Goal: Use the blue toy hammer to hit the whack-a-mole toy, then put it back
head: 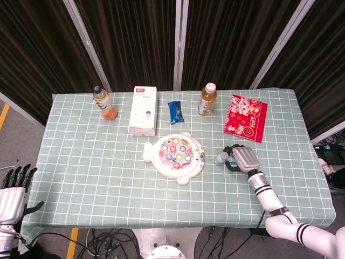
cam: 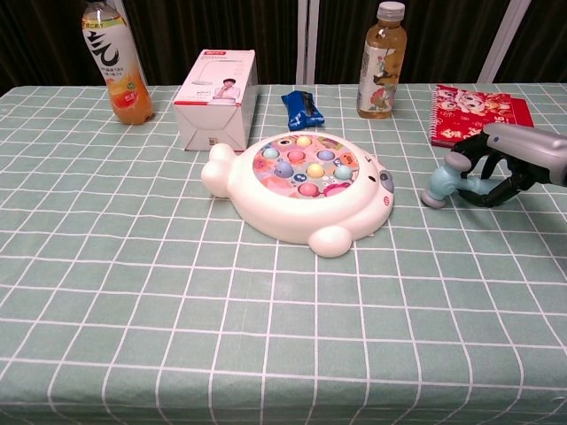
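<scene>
The blue toy hammer (head: 221,158) lies on the tablecloth to the right of the white whack-a-mole toy (head: 176,152), its head (cam: 438,186) resting on the cloth and pointing at the toy. My right hand (head: 243,158) covers the handle, and in the chest view the dark fingers (cam: 483,164) curl around it from above and below. The whack-a-mole toy (cam: 306,186) sits mid-table with coloured buttons on top. Off the table's left front corner, my left hand (head: 12,189) hangs with its fingers straight and nothing in it.
A red notebook (cam: 478,111) lies just behind my right hand. Along the back stand a tea bottle (cam: 379,62), a blue snack packet (cam: 302,108), a white box (cam: 215,97) and an orange drink bottle (cam: 115,62).
</scene>
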### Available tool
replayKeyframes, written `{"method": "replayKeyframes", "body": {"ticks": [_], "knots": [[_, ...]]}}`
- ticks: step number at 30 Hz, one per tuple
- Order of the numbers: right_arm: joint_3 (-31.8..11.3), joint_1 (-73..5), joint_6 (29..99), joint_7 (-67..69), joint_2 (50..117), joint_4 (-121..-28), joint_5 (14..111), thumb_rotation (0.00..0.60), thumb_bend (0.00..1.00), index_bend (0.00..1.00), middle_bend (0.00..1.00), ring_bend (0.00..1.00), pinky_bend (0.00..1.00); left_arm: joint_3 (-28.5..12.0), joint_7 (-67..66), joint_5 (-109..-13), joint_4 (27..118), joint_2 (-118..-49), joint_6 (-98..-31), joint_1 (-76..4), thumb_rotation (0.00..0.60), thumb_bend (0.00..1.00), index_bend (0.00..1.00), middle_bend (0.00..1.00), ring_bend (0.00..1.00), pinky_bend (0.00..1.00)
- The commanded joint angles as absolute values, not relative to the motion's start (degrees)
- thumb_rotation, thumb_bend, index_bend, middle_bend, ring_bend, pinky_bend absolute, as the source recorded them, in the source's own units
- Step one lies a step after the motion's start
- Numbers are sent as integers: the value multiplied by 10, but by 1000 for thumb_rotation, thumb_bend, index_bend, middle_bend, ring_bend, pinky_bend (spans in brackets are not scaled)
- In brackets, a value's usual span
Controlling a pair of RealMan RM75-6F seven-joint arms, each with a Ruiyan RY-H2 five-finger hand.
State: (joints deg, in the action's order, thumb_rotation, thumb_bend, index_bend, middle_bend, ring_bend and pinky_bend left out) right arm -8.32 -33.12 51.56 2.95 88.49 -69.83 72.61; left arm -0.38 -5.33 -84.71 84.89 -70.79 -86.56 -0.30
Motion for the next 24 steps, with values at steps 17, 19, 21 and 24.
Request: {"method": "replayKeyframes", "body": {"ticks": [17, 19, 21, 24], "knots": [[-77, -329, 531, 103, 907, -650, 760, 600, 406, 538, 525, 362, 436, -2, -55, -848, 854, -705, -865, -1, 600, 39, 106, 36, 0, 0], [-76, -328, 536, 114, 910, -642, 766, 600, 421, 558, 537, 375, 458, -1, -56, -848, 854, -705, -864, -1, 600, 40, 106, 36, 0, 0], [-76, -327, 541, 123, 912, -638, 772, 600, 436, 577, 548, 386, 475, -1, -56, -848, 854, -704, -864, -1, 600, 40, 106, 35, 0, 0], [-76, -327, 550, 132, 909, -637, 781, 600, 457, 602, 564, 403, 492, -1, -56, -848, 855, -703, -864, -1, 600, 40, 106, 35, 0, 0]]}}
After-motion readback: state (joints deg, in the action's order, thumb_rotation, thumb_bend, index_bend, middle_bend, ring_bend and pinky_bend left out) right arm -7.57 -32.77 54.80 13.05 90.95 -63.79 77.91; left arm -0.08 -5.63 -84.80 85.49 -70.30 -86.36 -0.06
